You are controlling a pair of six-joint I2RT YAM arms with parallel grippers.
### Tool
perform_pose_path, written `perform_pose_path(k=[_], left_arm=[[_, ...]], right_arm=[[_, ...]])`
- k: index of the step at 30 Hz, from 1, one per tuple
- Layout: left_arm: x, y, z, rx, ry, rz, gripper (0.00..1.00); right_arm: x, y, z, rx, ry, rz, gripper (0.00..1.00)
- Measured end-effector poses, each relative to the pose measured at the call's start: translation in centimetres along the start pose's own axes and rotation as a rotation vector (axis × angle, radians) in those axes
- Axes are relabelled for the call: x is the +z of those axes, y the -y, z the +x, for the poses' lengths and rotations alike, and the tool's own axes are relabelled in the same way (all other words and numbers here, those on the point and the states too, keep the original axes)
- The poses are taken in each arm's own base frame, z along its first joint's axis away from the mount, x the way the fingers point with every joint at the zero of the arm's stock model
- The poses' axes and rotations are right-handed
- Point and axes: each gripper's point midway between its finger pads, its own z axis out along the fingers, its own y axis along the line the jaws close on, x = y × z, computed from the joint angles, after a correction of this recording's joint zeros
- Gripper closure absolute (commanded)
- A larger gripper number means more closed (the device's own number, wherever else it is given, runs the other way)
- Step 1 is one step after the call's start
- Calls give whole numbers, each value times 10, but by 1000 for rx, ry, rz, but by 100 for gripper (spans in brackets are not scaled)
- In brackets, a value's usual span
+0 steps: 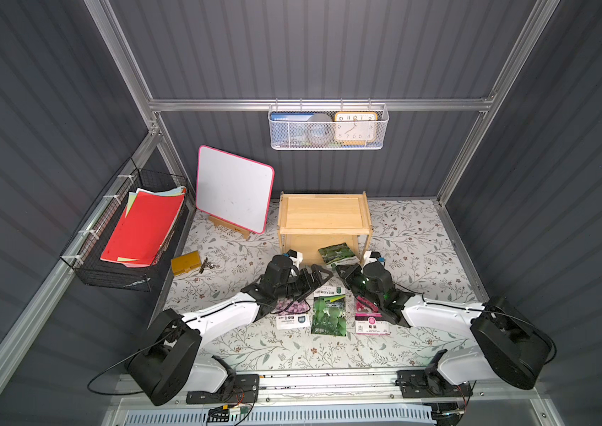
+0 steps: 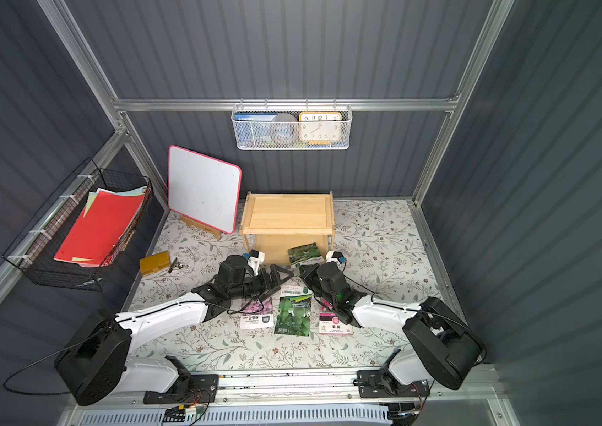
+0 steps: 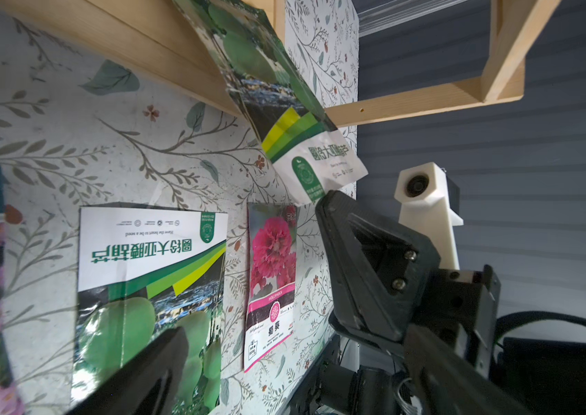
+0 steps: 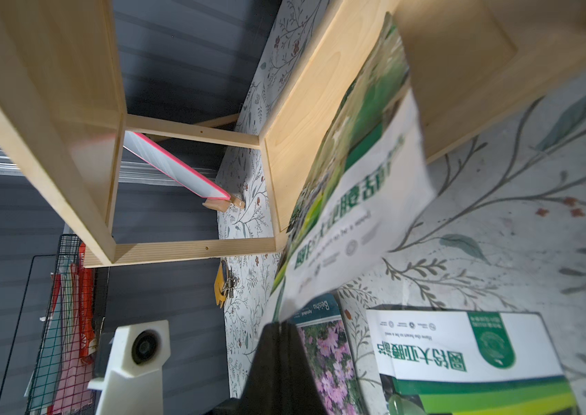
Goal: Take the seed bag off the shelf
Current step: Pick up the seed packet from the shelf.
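Observation:
The pine shelf [image 1: 323,215] [image 2: 286,214] stands at the back of the table, its top tier bare. The seed bag [image 1: 338,252] [image 2: 305,253] is green with a white end. It slants out of the lower tier's front right corner over the table. My right gripper [image 1: 340,268] [image 4: 278,325] is shut on the bag's white end [image 4: 356,187]. The left wrist view shows the same pinch on the bag [image 3: 320,165]. To the left of the bag my left gripper [image 1: 323,274] [image 3: 295,334] is open, holds nothing and touches nothing.
Three seed packets lie flat on the table in front of the shelf: pink-flowered [image 1: 293,315], green [image 1: 329,313], hollyhock [image 1: 371,322]. A whiteboard [image 1: 234,188] leans left of the shelf. A yellow case with keys [image 1: 185,262], a black wire basket [image 1: 133,228] and a white wall basket [image 1: 329,127] are also in view.

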Motion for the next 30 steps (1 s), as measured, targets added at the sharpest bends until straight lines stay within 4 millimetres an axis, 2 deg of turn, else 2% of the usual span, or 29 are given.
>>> perform_pose_path(k=[12, 15, 23, 30], left_arm=[[31, -20, -7, -103, 2, 41, 0], [30, -24, -19, -124, 32, 51, 0], [11, -42, -61, -183, 148, 54, 0], [17, -23, -74, -157, 142, 105, 0]], right_arm=[[2, 0, 14, -7, -52, -10, 100], [1, 1, 16, -8, -57, -9, 100], [-3, 2, 17, -7, -61, -14, 100], [-2, -3, 20, -3, -79, -39, 100]])
